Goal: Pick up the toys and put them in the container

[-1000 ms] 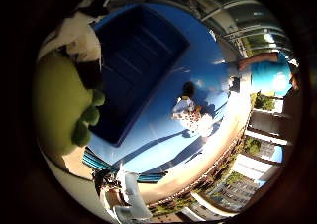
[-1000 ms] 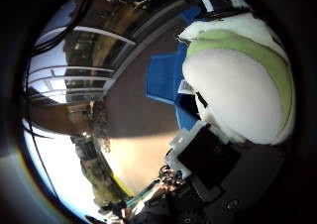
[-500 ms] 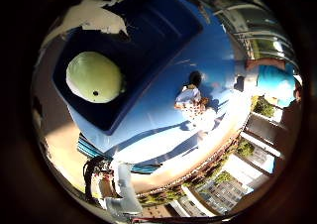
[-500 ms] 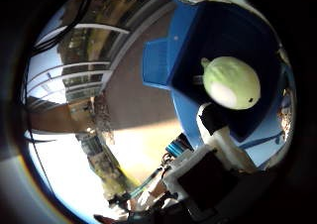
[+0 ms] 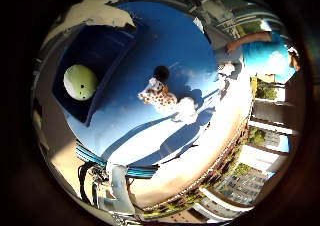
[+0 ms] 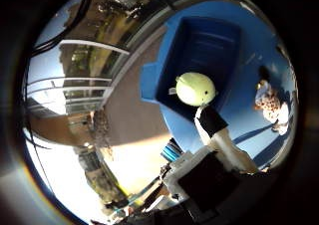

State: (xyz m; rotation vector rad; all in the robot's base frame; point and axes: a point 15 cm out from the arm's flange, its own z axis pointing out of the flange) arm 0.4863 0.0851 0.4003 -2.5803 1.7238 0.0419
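A round green plush toy [image 5: 80, 82] lies inside the dark blue container [image 5: 110, 48], which stands on the blue-covered table [image 5: 190, 116]. The right thumb side palm view shows the green toy [image 6: 195, 88] lying on the container's floor. A small white spotted plush toy [image 5: 160, 94] with a dark head lies on the blue cover beside the container. My hand [image 6: 221, 153] is above the container and well away from both toys. Its fingers [image 6: 213, 125] look straight and hold nothing.
The sunlit floor runs past the spotted toy. A teal striped piece [image 5: 110, 166] sits at the table's edge. A brown floor [image 6: 130, 115] and railings [image 6: 70, 81] lie beyond the container.
The green toy was close against my palm one second ago. It left the hand and now lies in the container. The hand has moved up and away, so the green toy looks smaller.
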